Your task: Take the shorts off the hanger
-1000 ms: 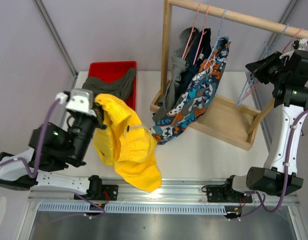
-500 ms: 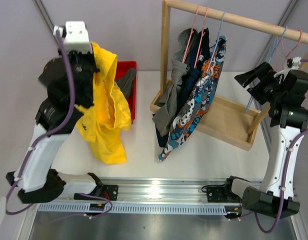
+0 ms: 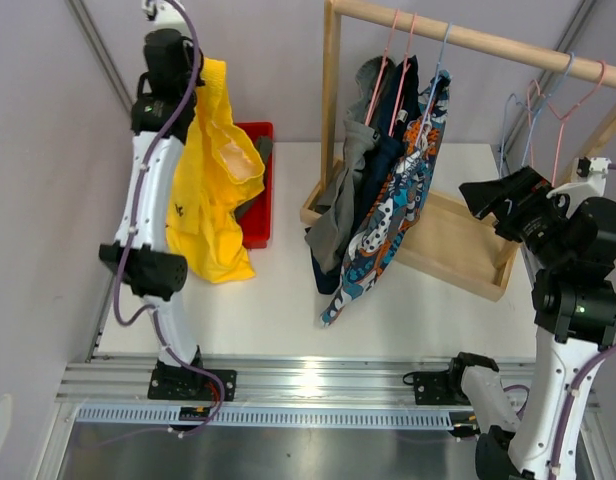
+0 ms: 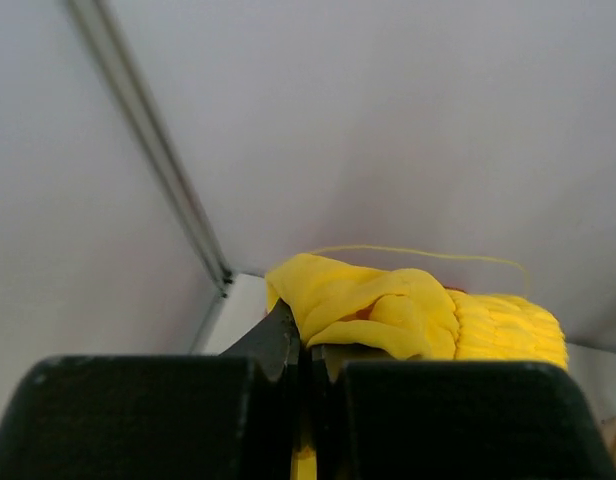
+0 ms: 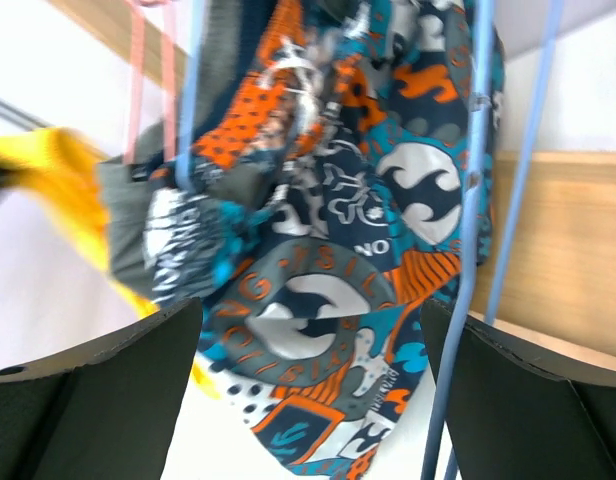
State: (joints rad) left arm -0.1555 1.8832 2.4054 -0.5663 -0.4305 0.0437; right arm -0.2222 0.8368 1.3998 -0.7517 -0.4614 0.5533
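While clamping freed yellow shorts (image 3: 213,170) in left hand (image 4: 306,335), upper left, with right hand (image 3: 496,195) wide. Yet to unhang printed shorts (image 3: 388,215), centre.

The top view looks down from behind my bases (image 3: 193,382). My left wrist view, close on the yellow shorts (image 4: 408,310), faces far; my right faces left onto the printed shorts (image 5: 318,260). The top view shares both.

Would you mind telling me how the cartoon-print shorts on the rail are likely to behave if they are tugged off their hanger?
Probably floppy: the cartoon-print shorts hang in loose folds with the hem trailing low. Likely light, since a thin blue hanger carries them. They may drag on the navy shorts bunched right against them.
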